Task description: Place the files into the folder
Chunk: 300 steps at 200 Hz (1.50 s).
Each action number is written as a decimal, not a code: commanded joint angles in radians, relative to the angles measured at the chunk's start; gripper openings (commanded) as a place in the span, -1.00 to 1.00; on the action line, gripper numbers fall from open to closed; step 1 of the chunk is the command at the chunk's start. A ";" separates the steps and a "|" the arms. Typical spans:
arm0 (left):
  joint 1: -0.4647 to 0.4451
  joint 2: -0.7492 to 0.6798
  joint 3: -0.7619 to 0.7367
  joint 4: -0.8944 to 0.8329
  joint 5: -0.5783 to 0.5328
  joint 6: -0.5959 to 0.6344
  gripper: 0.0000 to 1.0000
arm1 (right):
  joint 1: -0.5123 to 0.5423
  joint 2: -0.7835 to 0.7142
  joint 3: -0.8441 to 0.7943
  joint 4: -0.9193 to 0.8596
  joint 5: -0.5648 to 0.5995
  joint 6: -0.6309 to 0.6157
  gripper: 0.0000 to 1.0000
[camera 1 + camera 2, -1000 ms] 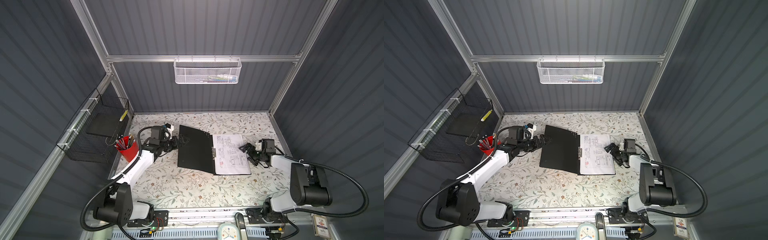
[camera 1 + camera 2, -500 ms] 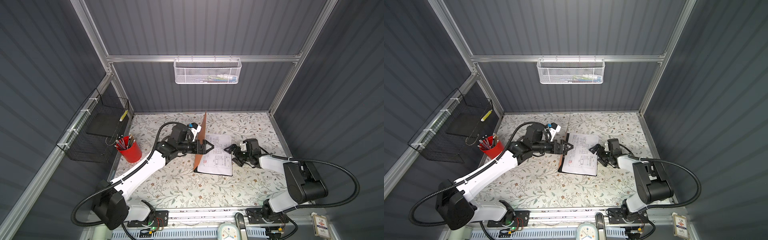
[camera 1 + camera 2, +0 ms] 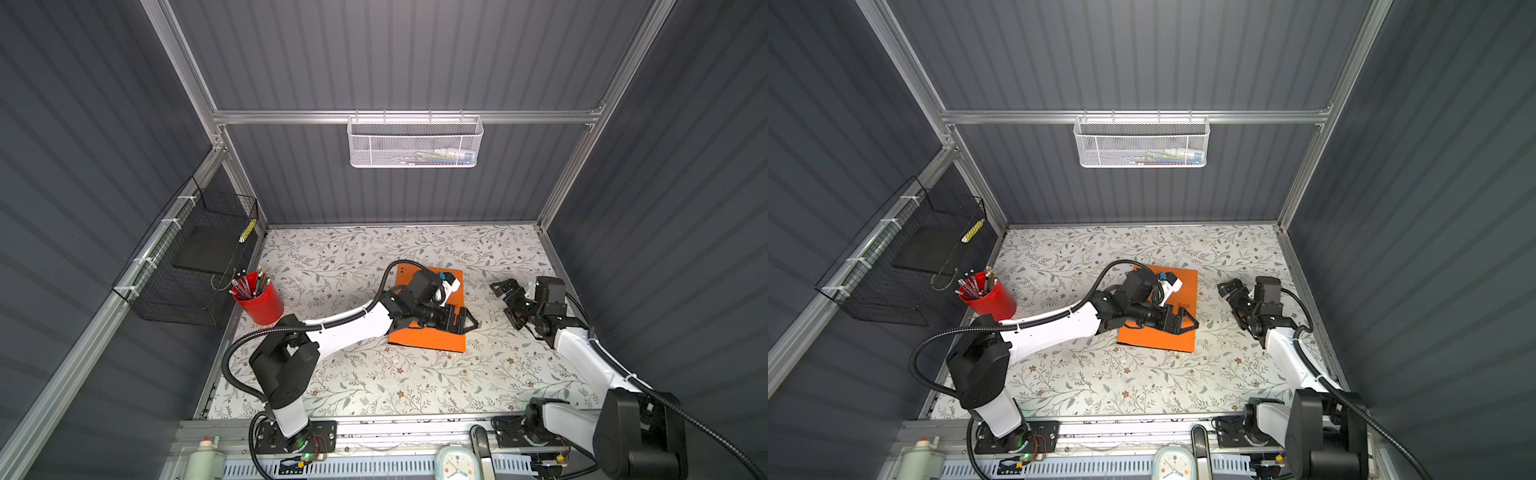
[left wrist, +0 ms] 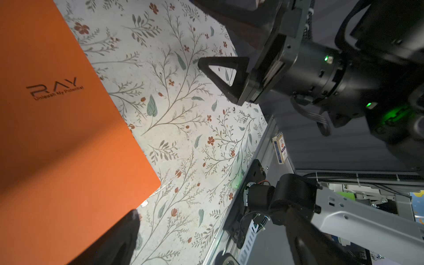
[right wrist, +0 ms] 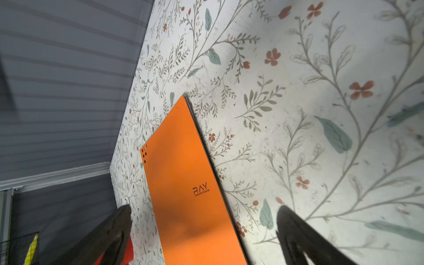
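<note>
The left gripper (image 3: 467,322) stands wide open, its 2 triangular fingers (image 4: 224,60) spread and holding nothing, poised over the right edge of the orange folder (image 3: 428,338). The right gripper (image 3: 505,303) is also spread and empty, near that edge but apart from it. The folder lies closed and flat, logo side up, in the middle of the floral table (image 3: 332,270). A red pen cup (image 3: 259,303) stands well to the left.
</note>
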 commanded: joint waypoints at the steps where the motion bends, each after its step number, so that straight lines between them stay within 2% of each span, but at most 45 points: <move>1: 0.101 -0.108 -0.030 0.030 -0.022 0.013 1.00 | 0.020 0.014 0.019 -0.063 -0.054 -0.079 0.98; 24: 0.249 -0.203 -0.102 -0.050 -0.030 0.071 0.99 | 0.052 0.068 0.035 -0.057 -0.058 -0.104 0.98; 51: 0.353 -0.317 -0.174 -0.167 -0.108 0.176 0.99 | 0.122 0.099 0.049 0.002 -0.056 -0.140 0.98; 68: 0.401 -0.420 -0.252 -0.199 -0.277 0.207 0.99 | 0.169 0.094 0.063 0.027 -0.040 -0.155 0.98; 82: 0.408 -0.515 -0.330 -0.206 -0.498 0.230 0.99 | 0.191 0.060 0.066 0.030 0.007 -0.166 0.98; 85: 0.408 -0.537 -0.350 -0.199 -0.539 0.235 0.99 | 0.193 0.053 0.068 0.026 0.049 -0.169 0.98; 118: 0.408 -0.749 -0.603 -0.067 -1.016 0.237 0.99 | 0.194 -0.032 0.120 -0.072 0.212 -0.239 0.98; 146: 0.409 -0.784 -0.709 0.016 -1.251 0.271 0.99 | 0.184 -0.116 0.147 -0.154 0.449 -0.316 0.98; 162: 0.412 -0.730 -0.715 0.055 -1.338 0.288 0.99 | 0.146 -0.164 0.107 -0.111 0.479 -0.368 0.98; 172: 0.415 -0.679 -0.726 0.112 -1.366 0.320 0.99 | 0.124 -0.191 0.055 -0.038 0.478 -0.424 0.98; 198: 0.463 -0.556 -0.756 0.300 -1.383 0.407 0.99 | 0.096 -0.258 -0.091 0.142 0.581 -0.532 0.98; 206: 0.492 -0.536 -0.749 0.322 -1.355 0.426 0.99 | 0.095 -0.272 -0.133 0.201 0.617 -0.575 0.98; 220: 0.540 -0.506 -0.784 0.469 -1.292 0.503 0.99 | 0.091 -0.272 -0.200 0.320 0.668 -0.630 0.98; 229: 0.589 -0.488 -0.789 0.494 -1.221 0.499 0.99 | 0.079 -0.252 -0.234 0.394 0.678 -0.651 0.98; 246: 0.654 -0.441 -0.822 0.568 -1.162 0.490 0.99 | 0.052 -0.202 -0.268 0.484 0.651 -0.663 0.98; 264: 0.672 -0.359 -0.875 0.748 -1.138 0.541 0.99 | 0.042 -0.138 -0.289 0.576 0.657 -0.696 0.98; 277: 0.687 -0.294 -0.888 0.865 -1.140 0.562 0.99 | 0.030 -0.074 -0.321 0.720 0.650 -0.710 0.98; 285: 0.691 -0.289 -0.894 0.886 -1.087 0.583 0.99 | 0.022 -0.046 -0.329 0.780 0.644 -0.714 0.98; 300: 0.712 -0.236 -0.921 1.055 -1.061 0.619 0.99 | 0.013 0.046 -0.319 0.847 0.633 -0.730 0.98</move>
